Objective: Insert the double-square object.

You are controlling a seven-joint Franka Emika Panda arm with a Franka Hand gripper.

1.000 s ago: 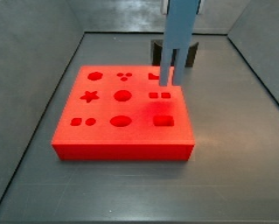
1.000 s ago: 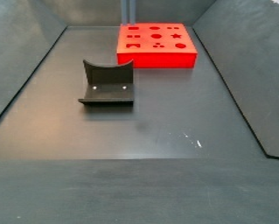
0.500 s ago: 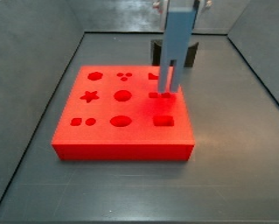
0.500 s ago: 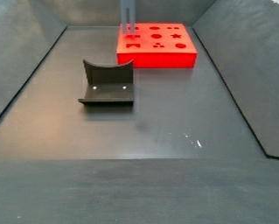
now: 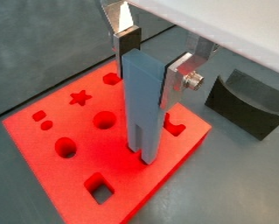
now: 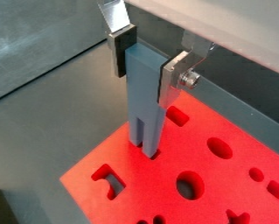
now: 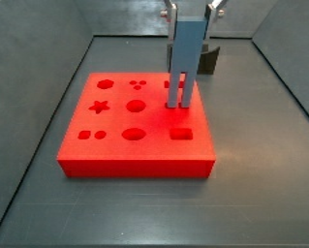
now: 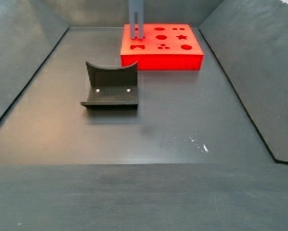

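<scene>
The double-square object [image 5: 142, 105] is held upright, pinched near its top between the two fingers of the gripper [image 5: 149, 54], above the red block [image 7: 118, 126]. In a side view its two prongs [image 7: 177, 105] are seen at the block's top face, at the pair of square holes. The dark holder [image 8: 110, 86] is set on the floor, well apart from the block.

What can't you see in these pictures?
- Gripper: cut off by the frame's top edge in a side view.
- Holder: partly cut off by the frame edge in a wrist view.
</scene>
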